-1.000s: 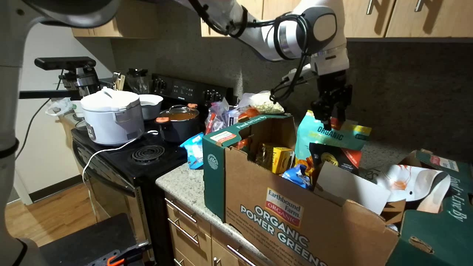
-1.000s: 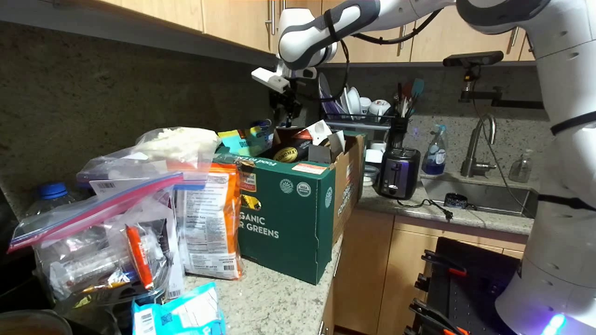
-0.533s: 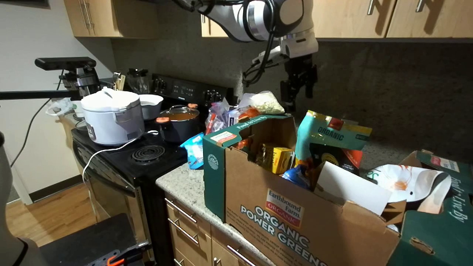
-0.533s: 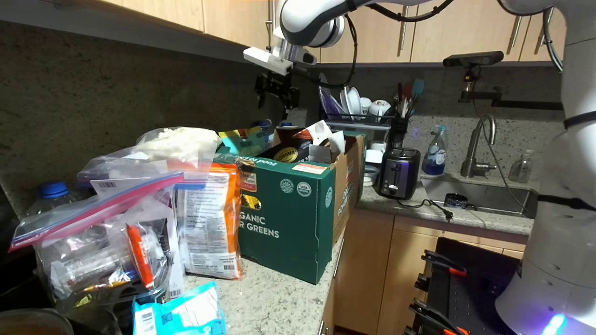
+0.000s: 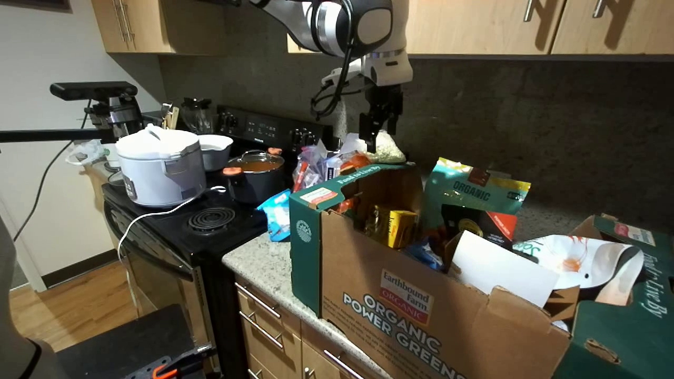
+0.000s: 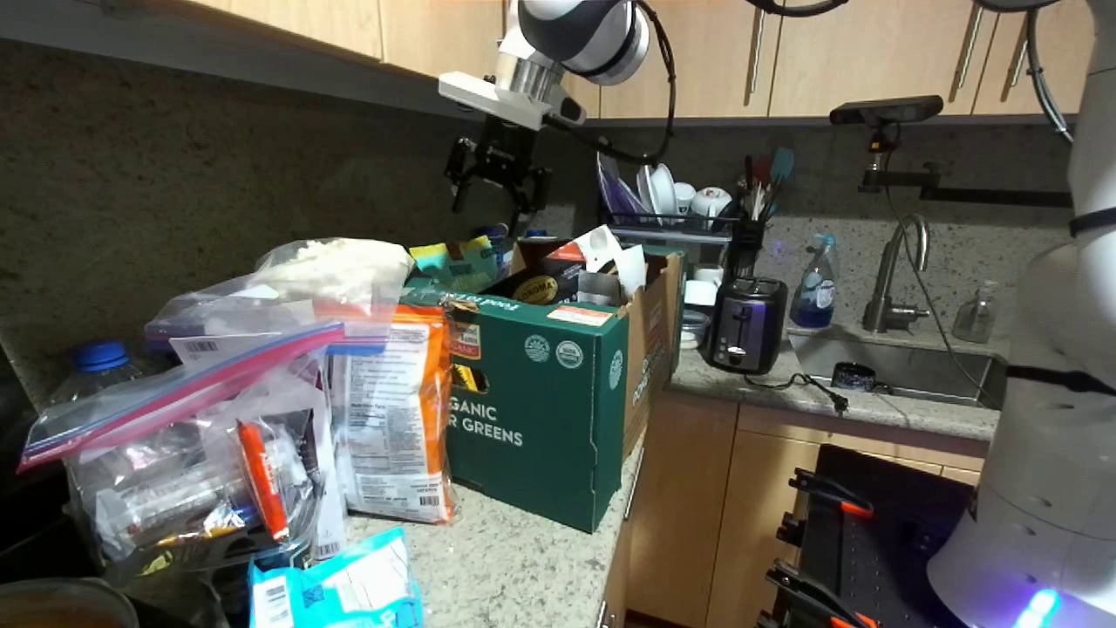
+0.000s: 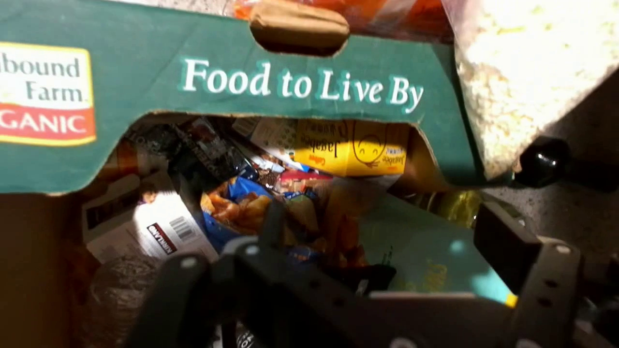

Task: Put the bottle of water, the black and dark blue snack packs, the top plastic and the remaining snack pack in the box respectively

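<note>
Spread wide and empty, the pincer (image 6: pixel 488 214) swings from the teal pouch (image 5: pixel 463 188) toward the pale bag (image 6: pixel 327 270) beside the box (image 5: pixel 432 305), presumably to fetch another item

1. Box (image 5: pixel 458 300): open-topped brown cardboard, green-ended, upright on counter (image 5: pixel 253 257).
2. Black pack (image 5: pixel 470 223): red-cornered, inside box, protruding above rim.
3. Dark blue pack (image 7: pixel 231 212): food-printed, inside box, partly hidden.
4. Plastic bag (image 6: pixel 336 269): clear, white-filled, lying just outside box.
</note>
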You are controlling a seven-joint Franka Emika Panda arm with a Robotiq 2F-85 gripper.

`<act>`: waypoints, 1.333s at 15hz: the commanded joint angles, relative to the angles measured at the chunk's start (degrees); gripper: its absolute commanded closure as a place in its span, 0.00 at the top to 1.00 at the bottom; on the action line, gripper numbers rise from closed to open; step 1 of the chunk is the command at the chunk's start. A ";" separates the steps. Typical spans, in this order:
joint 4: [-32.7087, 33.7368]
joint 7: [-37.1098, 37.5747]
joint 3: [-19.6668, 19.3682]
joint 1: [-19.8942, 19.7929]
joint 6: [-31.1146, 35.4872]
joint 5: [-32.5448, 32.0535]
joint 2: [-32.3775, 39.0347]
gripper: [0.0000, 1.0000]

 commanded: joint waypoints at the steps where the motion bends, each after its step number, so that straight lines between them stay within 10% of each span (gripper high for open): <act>1: -4.91 -6.57 1.32 1.00 2.91 2.45 -3.33 1.00; 9: -6.80 -19.28 4.27 3.55 2.53 5.37 -3.19 1.00; 20: -5.39 -18.60 4.62 4.70 1.84 3.84 -1.70 1.00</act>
